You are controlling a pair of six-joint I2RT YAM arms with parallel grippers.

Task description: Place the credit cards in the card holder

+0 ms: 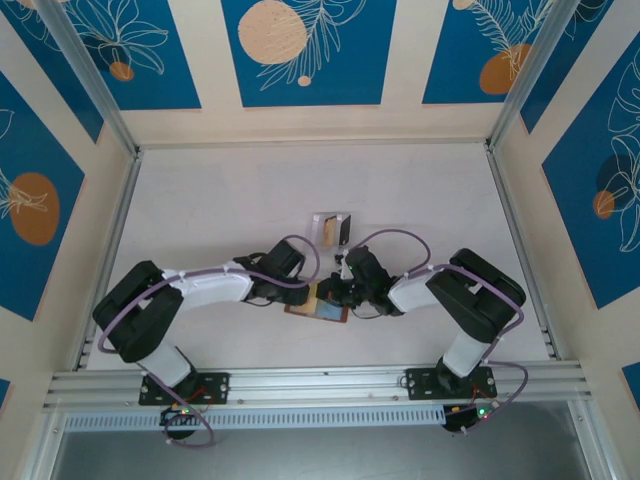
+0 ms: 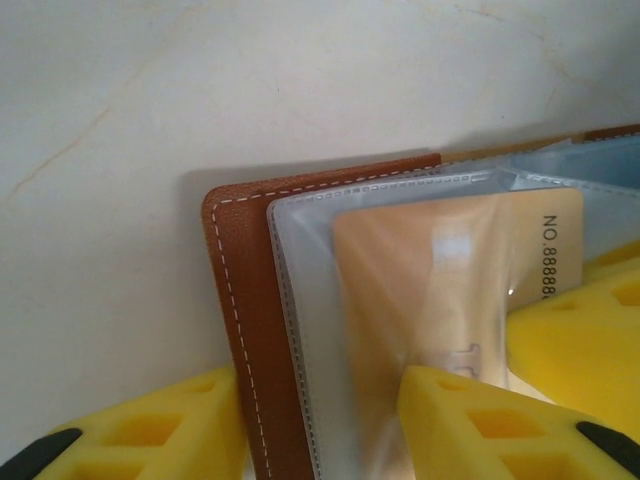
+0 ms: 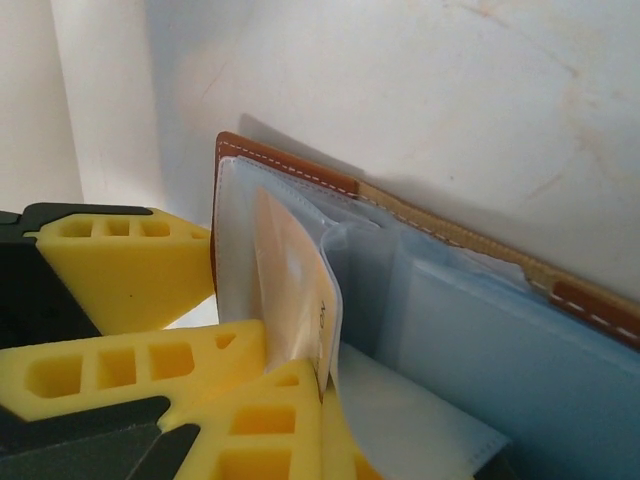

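Observation:
The card holder (image 1: 318, 311), a reddish-brown leather wallet, lies open between the two arms. Its stitched cover (image 2: 250, 300) lies flat with a clear sleeve against it. A tan credit card (image 2: 440, 270) sits partly inside that sleeve, its numbered end sticking out. My left gripper (image 2: 320, 385) is partly open over the cover and sleeve, one yellow finger beside the leather and one on the sleeve's face. My right gripper (image 3: 325, 385) is shut on the tan card's (image 3: 290, 270) edge beside the grey-blue pockets (image 3: 480, 330). In the top view the grippers (image 1: 305, 293) (image 1: 337, 293) meet over the wallet.
A small clear box (image 1: 333, 228) stands just beyond the wallet, holding a tan card and a dark card upright. The white table is fenced by aluminium rails (image 1: 110, 240) at left, right and near edges.

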